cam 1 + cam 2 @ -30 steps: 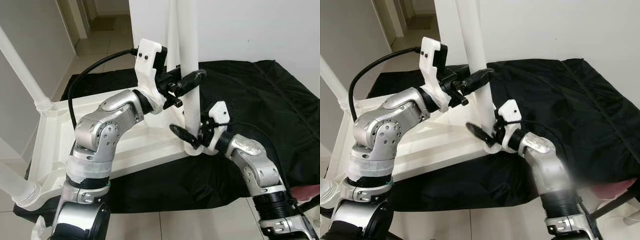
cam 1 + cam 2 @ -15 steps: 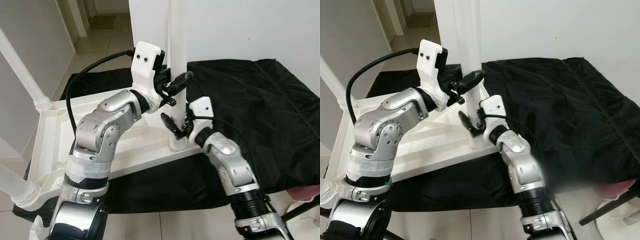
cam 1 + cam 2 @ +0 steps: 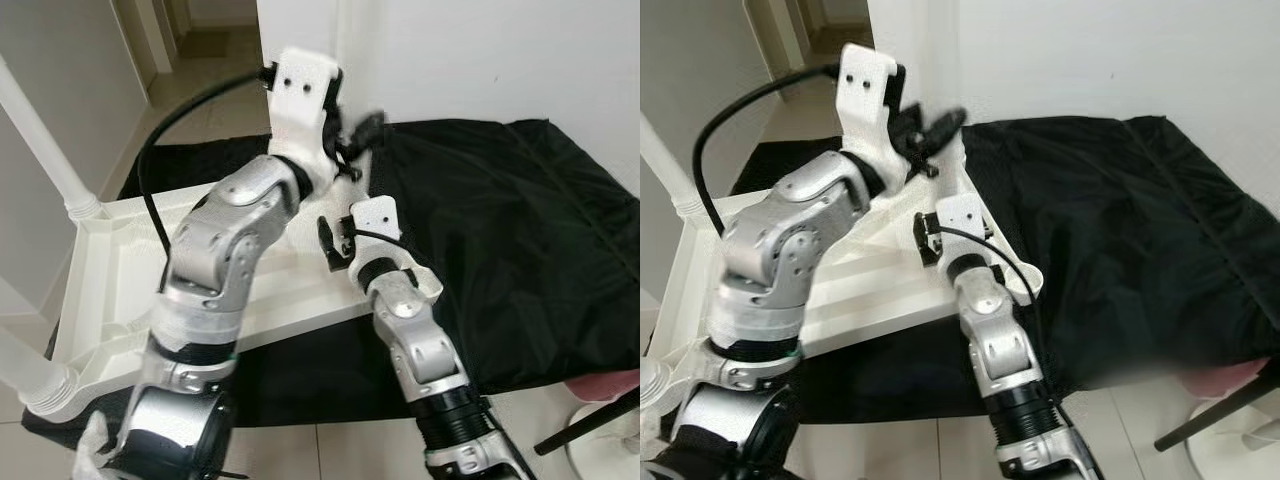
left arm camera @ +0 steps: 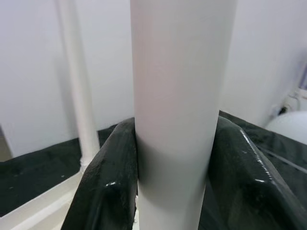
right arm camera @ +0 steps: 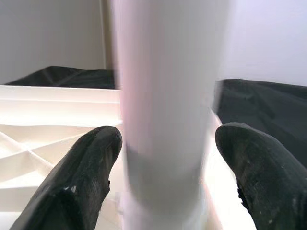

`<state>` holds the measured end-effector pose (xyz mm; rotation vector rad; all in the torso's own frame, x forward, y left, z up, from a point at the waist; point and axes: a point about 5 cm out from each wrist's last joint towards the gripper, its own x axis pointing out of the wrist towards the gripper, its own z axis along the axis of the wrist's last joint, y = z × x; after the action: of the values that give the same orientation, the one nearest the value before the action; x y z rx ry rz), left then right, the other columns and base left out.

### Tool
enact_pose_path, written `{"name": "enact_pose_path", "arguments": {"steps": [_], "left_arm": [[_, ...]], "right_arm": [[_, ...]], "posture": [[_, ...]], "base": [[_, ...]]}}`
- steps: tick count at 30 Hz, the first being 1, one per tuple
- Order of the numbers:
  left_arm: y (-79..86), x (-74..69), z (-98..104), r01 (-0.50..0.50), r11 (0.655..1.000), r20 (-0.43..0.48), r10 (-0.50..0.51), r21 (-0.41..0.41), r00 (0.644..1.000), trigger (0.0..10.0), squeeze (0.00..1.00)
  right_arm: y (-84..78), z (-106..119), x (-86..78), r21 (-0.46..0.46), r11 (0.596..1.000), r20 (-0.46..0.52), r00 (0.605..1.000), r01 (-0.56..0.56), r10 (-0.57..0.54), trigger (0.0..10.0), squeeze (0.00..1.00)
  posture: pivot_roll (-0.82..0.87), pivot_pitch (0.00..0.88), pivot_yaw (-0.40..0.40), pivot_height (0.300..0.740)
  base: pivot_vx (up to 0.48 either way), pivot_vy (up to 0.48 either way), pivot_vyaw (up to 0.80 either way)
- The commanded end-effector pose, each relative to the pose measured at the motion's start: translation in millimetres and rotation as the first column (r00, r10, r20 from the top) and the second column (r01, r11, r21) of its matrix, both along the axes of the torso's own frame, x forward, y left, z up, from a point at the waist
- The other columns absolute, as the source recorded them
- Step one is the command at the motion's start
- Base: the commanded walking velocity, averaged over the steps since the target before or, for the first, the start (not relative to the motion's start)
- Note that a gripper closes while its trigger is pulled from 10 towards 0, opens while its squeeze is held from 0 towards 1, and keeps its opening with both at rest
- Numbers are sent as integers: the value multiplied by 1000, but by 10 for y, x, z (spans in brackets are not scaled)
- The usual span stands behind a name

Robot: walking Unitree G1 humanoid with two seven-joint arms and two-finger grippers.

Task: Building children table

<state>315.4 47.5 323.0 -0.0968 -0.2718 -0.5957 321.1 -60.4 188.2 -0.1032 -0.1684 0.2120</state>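
White plastic makes up the little table top [image 3: 110, 270], which lies upside down on a black cloth [image 3: 500, 210] over a raised work table. A white table leg [image 4: 180, 110] stands straight up in front of the one fixed at the table's far right corner, close to the white wall [image 3: 480, 60]. The left gripper [image 4: 177, 177] squeezes this leg tight from both sides, high up on it. The right gripper [image 5: 168, 167] sits low down by the foot of the leg, and its two black fingers [image 5: 84, 170] are spread wide with a gap on each side, so it holds nothing. A second ago the right gripper was reaching in from the right side, and the leg stood a bit more to the right. Now the right arm has swung in close in front of the leg, and the left arm has shifted at about the same height. I think the leg is being set or turned into its corner hole, and this step is nearly done but not finished. Two other legs [image 3: 45, 150] are fixed on the left side of the table. Room is tight here, because the far right leg is just behind this one and the table edge is just beside the right gripper. More open room lies over the black cloth to the right.
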Motion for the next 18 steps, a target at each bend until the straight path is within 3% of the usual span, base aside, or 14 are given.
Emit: {"name": "enact_pose_path", "arguments": {"steps": [1,12,18], "left_arm": [[11,4,56,-23,1000,11,23,-15,1000,10000,0],[-50,-19,95,-42,998,8,43,-37,999,10000,0],[-76,-27,107,-41,998,10,41,-38,999,10000,0]], "right_arm": [[32,44,29,-8,1000,27,1000,14,-14,10000,0],[-41,148,110,-46,992,141,984,118,-110,10000,0],[-84,151,200,-36,990,140,982,135,-129,10000,0]], "posture": [[48,14,8,740],[52,0,-8,740],[55,0,-6,740]], "base": [[0,0,0],[0,0,0],[0,0,0]]}}
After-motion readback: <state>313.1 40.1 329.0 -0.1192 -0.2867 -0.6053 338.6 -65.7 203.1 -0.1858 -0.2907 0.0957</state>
